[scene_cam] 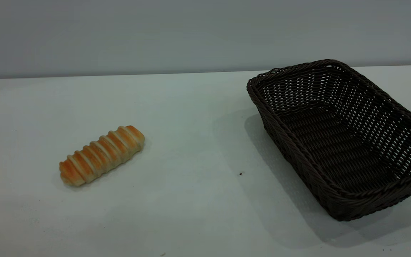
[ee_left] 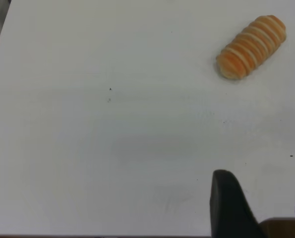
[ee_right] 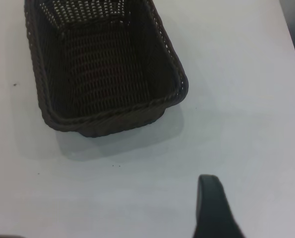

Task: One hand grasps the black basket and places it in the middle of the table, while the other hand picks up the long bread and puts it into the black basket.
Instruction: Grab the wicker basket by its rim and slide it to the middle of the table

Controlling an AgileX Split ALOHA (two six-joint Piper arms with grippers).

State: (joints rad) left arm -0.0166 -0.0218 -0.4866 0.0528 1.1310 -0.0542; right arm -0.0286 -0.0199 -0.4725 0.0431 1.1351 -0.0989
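The black basket [scene_cam: 341, 139] runs off frame at right; the long bread [scene_cam: 102, 155] lies left on the counter [scene_cam: 191, 200]. My left claw [ee_left: 259, 208] hangs released; my right claw [ee_right: 214, 208] does too.

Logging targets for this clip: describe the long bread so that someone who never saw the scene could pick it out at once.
Start from the wide plain white-grey smooth tabletop. The large dark woven wicker basket sits empty at the right; the bread lies well apart from it, alone at the left. It is the small elongated golden-orange loaf with pale cream ridges spiralling across it, angled diagonally.
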